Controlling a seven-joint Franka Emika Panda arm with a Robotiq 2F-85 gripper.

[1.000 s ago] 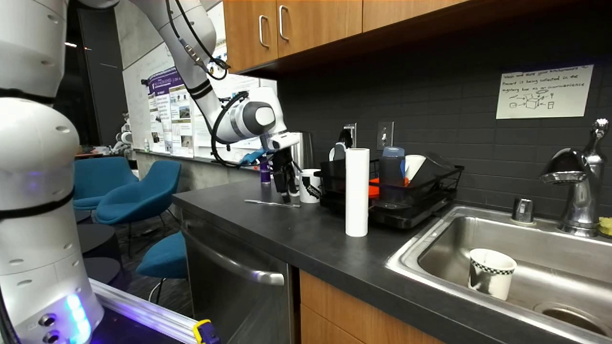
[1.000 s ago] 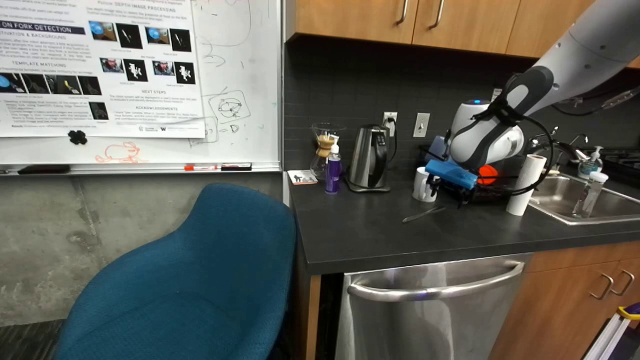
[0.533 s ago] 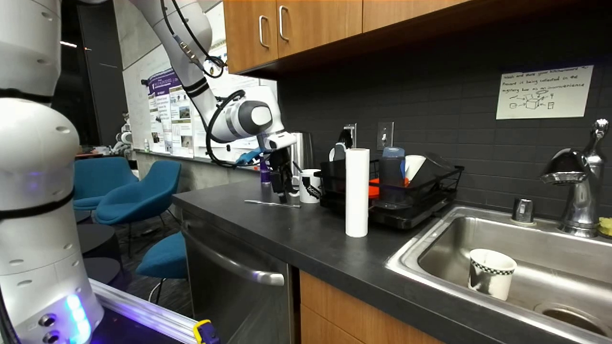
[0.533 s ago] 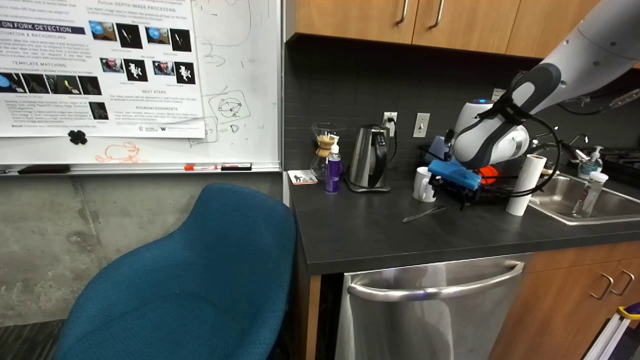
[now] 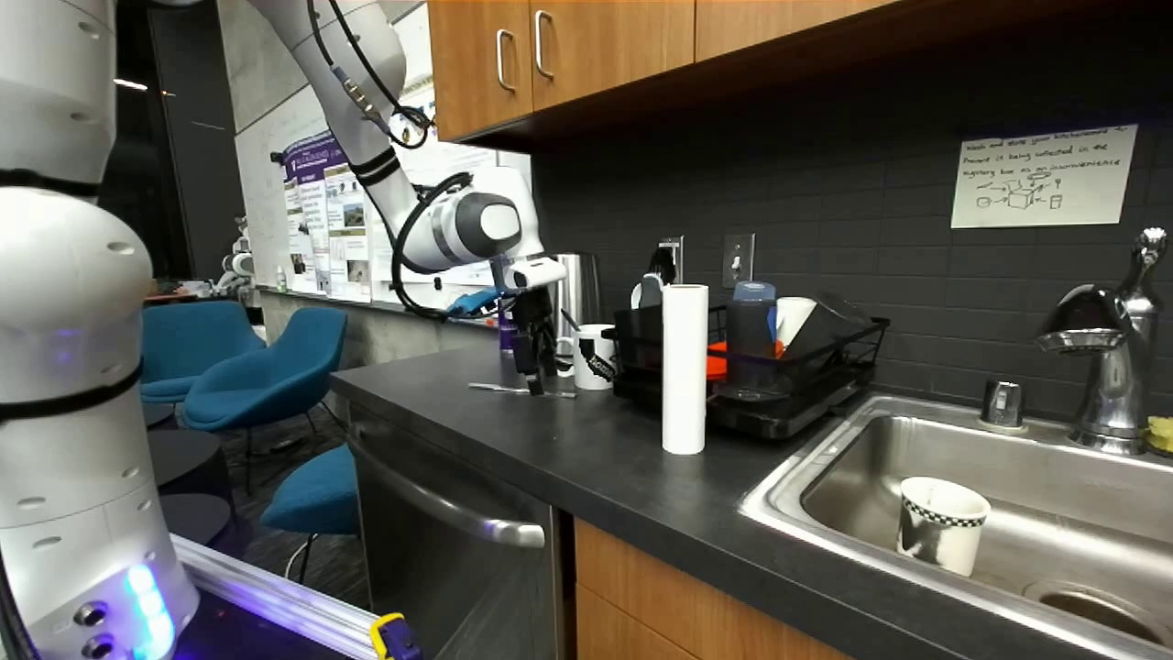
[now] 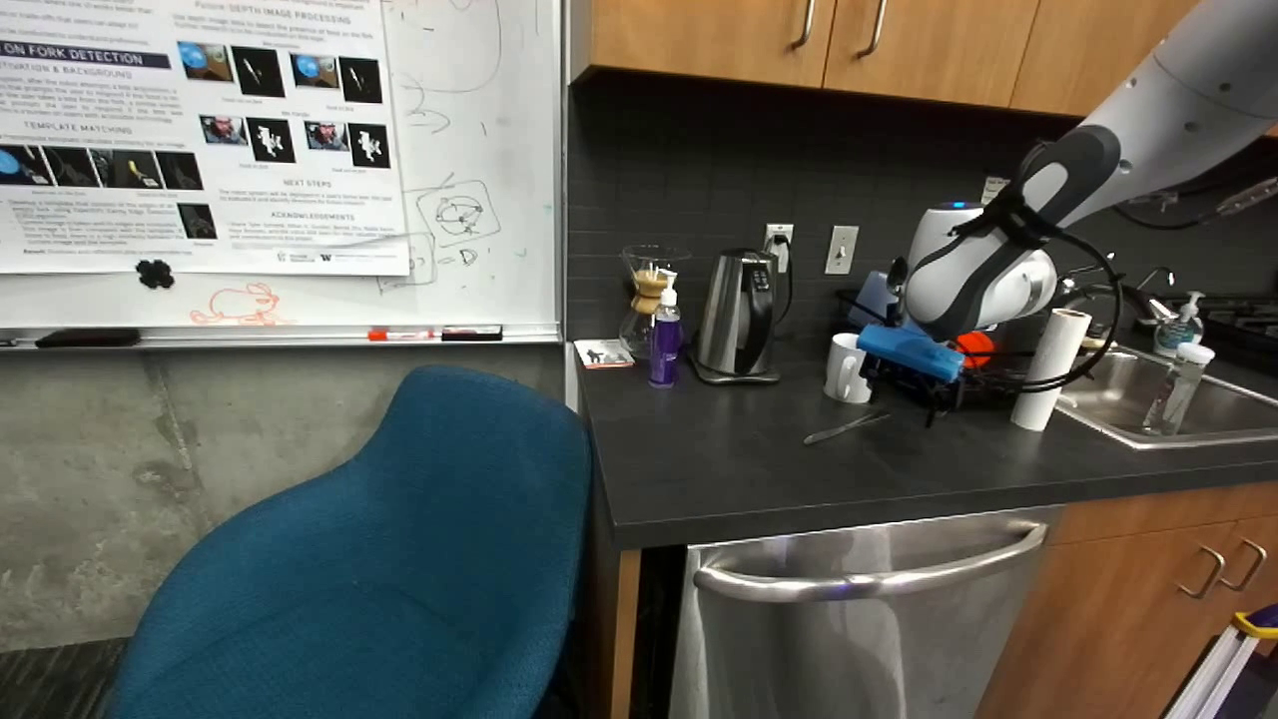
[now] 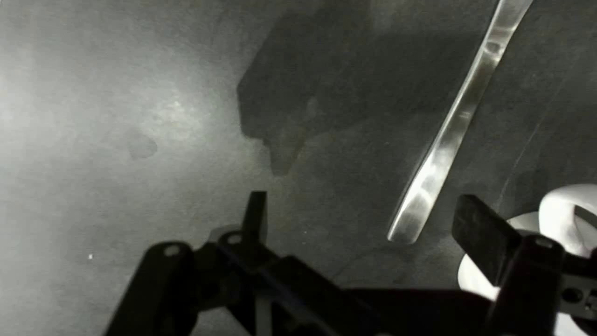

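Silver utensil [image 7: 459, 119] lies loose as the spread gripper [image 7: 364, 210] edges off the white mug [image 5: 596, 356]

Closest in, the gripper's fingers [image 7: 485, 242] stand wide apart and grasp nothing. Over the last second they have slid a little away from the mug; in an exterior view their tips now cross the middle of the utensil, where a moment ago they ended nearer its mug-side end. My reading is that this is positioning, with no grip made yet.

Next comes the utensil, flat on the dark counter [image 6: 719, 459] and unmoved over the same second. In the wrist view one end of it shows between the fingers, closer to one than to the other and apart from both; how high they hang above it I cannot tell.

The mug stands upright just past that, its handle now showing more fully beside the gripper. So the shift probably leaves the gripper better placed about the utensil than about the mug.

Beside the mug sits the black dish rack [image 5: 779, 417], with a white roll [image 5: 685, 367] upright in front. On the mug's other side are a steel kettle [image 6: 734, 315] and a purple bottle [image 6: 665, 345]. Farther along, the sink [image 5: 779, 495] holds a checker-banded cup [image 5: 942, 536]. Farthest off, past the counter's end, are blue chairs [image 5: 316, 348].
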